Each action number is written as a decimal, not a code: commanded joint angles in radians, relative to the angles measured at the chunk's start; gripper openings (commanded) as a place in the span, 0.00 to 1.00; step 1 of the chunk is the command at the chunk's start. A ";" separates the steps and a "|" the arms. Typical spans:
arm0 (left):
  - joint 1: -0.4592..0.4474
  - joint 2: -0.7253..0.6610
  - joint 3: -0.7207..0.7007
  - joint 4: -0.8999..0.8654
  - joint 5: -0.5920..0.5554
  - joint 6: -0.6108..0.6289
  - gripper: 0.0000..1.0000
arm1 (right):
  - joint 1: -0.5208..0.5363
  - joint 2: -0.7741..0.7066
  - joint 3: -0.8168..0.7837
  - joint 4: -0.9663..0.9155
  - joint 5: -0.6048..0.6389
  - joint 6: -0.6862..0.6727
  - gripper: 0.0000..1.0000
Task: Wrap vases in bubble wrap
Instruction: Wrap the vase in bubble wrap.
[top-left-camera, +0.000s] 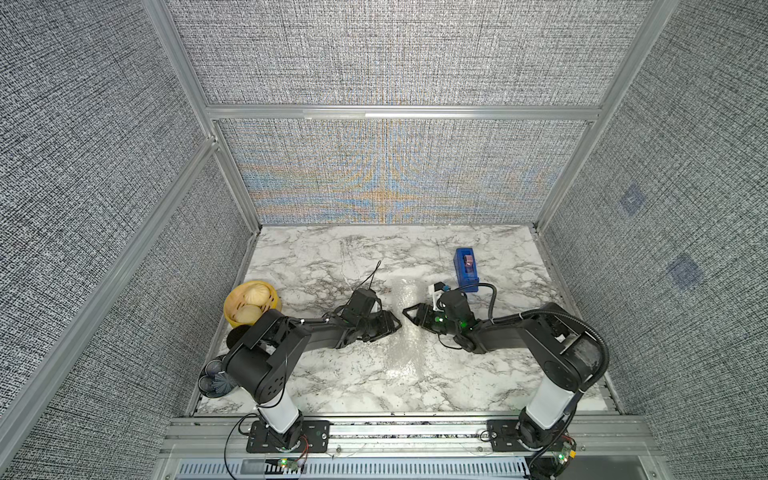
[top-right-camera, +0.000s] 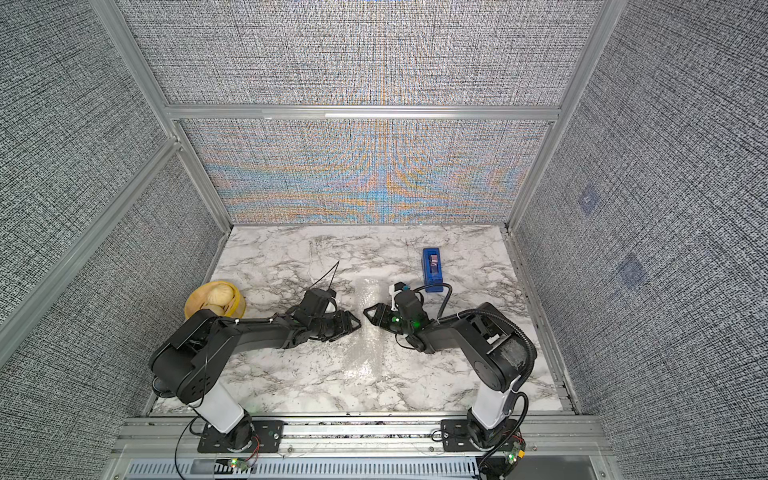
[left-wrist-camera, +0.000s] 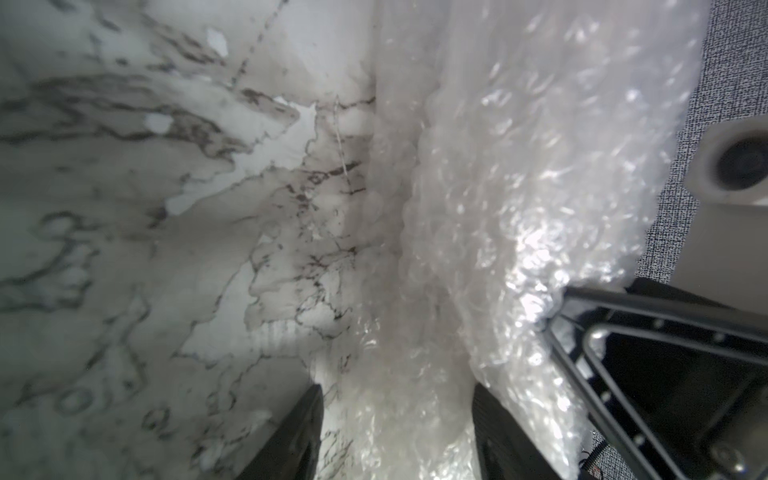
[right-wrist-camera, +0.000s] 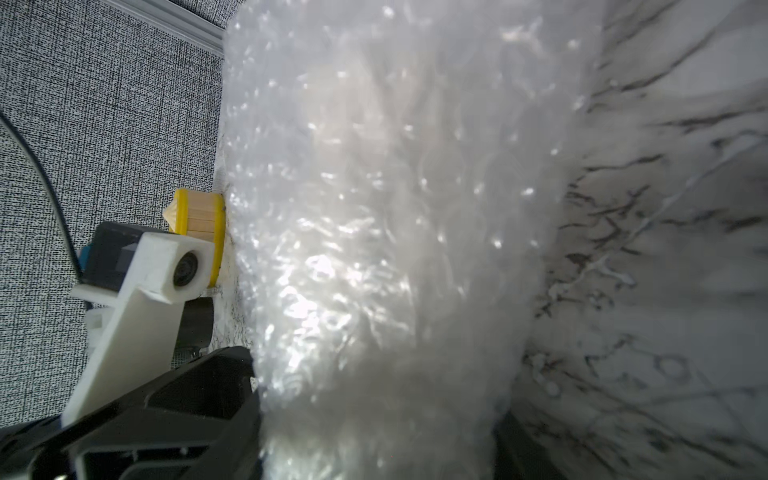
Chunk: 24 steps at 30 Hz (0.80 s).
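Left hand (left-wrist-camera: 397, 388): spread, with the bubble wrap (left-wrist-camera: 519, 187) between its fingers; we see no pinch yet.
Right hand (top-left-camera: 409, 313): clamped on the wrap bundle, we judge.
Wrap: mid-desk (top-left-camera: 332, 257), lying between both hands.
Vase: hidden; the right wrist view shows only a pale core through the wrap.
Risk: the slick film slips, the bundle unrolls and the vase drops out.
Views: top views give a mere glint; wrist views show the bulk.

a robotics lab test cell, shown by grey woven-textured panels (top-left-camera: 395, 54) in a bare aluminium frame (top-left-camera: 399, 113) walling in a marble-patterned tabletop (top-left-camera: 332, 257), with the left arm (top-left-camera: 320, 328) and the right arm (top-left-camera: 507, 328) bolted to a slotted aluminium rail (top-left-camera: 415, 430) beside loose wires and small lit circuit boards (top-left-camera: 286, 464).
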 joint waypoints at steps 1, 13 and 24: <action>-0.003 0.031 0.006 -0.013 -0.004 0.006 0.51 | 0.001 0.013 -0.008 -0.074 0.003 -0.035 0.29; -0.019 0.060 0.043 -0.041 0.001 0.025 0.21 | 0.002 0.003 -0.010 -0.079 0.007 -0.042 0.29; -0.044 -0.034 0.079 -0.150 -0.098 0.080 0.00 | 0.020 -0.023 0.027 -0.179 0.073 -0.067 0.33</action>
